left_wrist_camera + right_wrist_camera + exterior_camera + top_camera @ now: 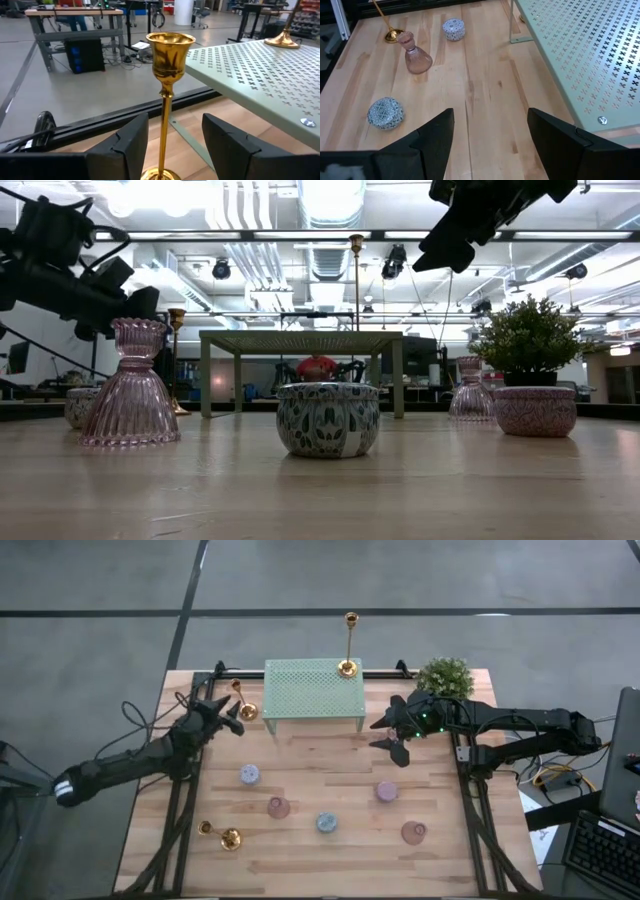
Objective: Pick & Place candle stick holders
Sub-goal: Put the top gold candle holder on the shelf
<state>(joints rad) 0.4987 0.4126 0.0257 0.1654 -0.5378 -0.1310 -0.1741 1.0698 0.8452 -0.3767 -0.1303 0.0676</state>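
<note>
pink vase (pixel 417 56), two tins, green shelf (pixel 580 55)

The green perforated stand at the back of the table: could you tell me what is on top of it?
One gold candlestick stands upright on the green stand, at its back right corner. Nothing else rests on top. The tabletop beneath is mostly bare.

Item count on the tabletop (pixel 330 860):

- Gold candle stick holders: three. First candle stick holder (pixel 349 643), second candle stick holder (pixel 243 700), third candle stick holder (pixel 220 834).
- Pink glass vases: two. First vase (pixel 278 807), second vase (pixel 387 791).
- Patterned blue-and-white tins: two. First tin (pixel 250 775), second tin (pixel 326 823).
- Pink patterned bowl (pixel 414 832): one.
- Green perforated stand (pixel 312 688): one.
- Potted plant (pixel 445 675): one.
- Robot arms: two.
</note>
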